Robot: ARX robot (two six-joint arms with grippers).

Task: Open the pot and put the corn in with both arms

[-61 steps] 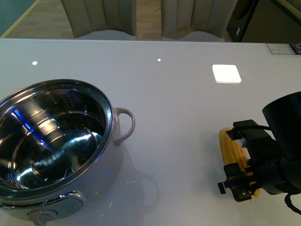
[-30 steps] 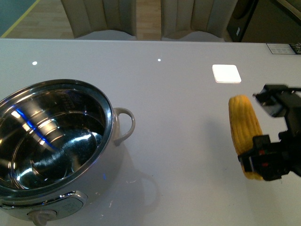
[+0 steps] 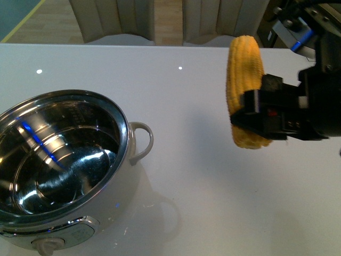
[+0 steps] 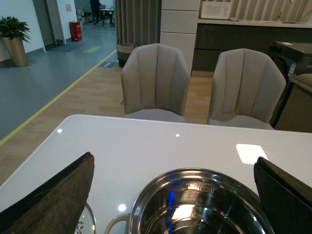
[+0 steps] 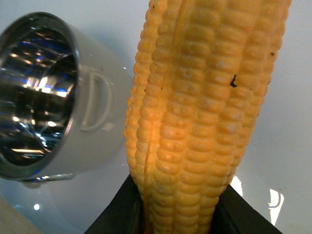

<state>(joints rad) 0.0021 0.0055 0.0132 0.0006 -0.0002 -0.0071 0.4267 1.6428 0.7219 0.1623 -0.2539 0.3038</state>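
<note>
Over on the right side of the white table (image 3: 186, 186), the right gripper (image 3: 249, 114) is clamping the corn (image 3: 244, 69) near its lower end, its black fingers (image 3: 269, 114) pressing tight against the kernels. It is holding the cob roughly upright, up off the tabletop and well apart from the pot (image 3: 126, 140). That pot is sitting uncovered at the left, its steel inside shining. In the left wrist view, the left gripper (image 4: 173, 161) is hanging above the pot with its dark fingers (image 4: 58, 200) spread wide, gripping nothing.
</note>
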